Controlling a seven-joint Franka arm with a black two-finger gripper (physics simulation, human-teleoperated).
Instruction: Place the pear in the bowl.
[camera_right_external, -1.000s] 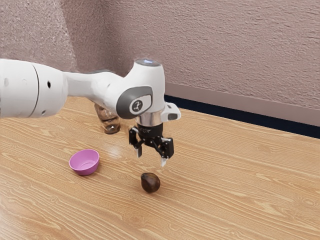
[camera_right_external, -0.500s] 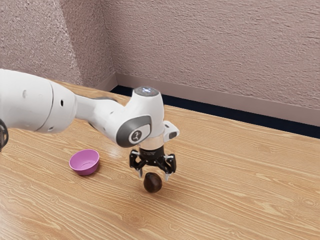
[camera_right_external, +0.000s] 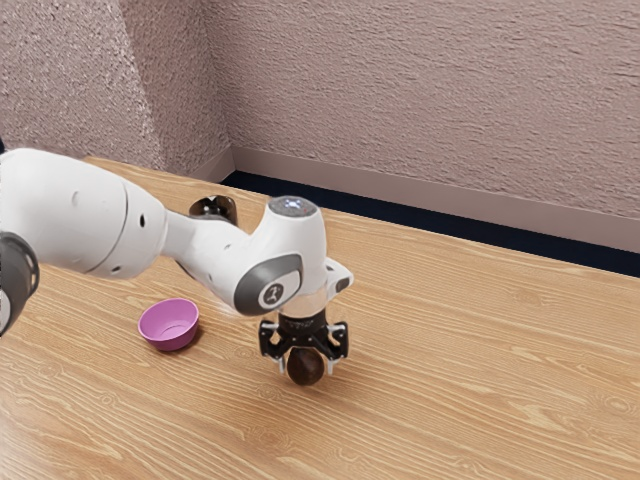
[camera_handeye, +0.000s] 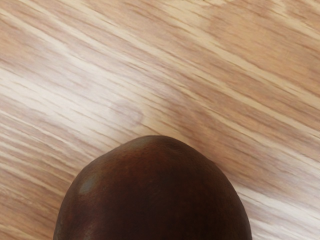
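Note:
Low over the table, my gripper (camera_right_external: 307, 367) points down with its fingers open, one on each side of the dark brown pear (camera_right_external: 305, 366). A narrow gap seems to remain beside the fruit, whose top is partly hidden by the hand. The wrist view has the pear (camera_handeye: 155, 195) large and close under the hand. The pink-purple bowl (camera_right_external: 170, 325) stands upright on the table, apart from the gripper, toward the exterior view's left.
Behind the forearm is a dark, shiny shape (camera_right_external: 213, 207) that I cannot identify. The wooden table (camera_right_external: 480, 360) extends to a dark strip along the textured wall (camera_right_external: 430, 110).
My hand has come down from above the pear until the fingers flank it. The pear has shifted slightly toward the exterior view's right since the first frame. The bowl has stayed put.

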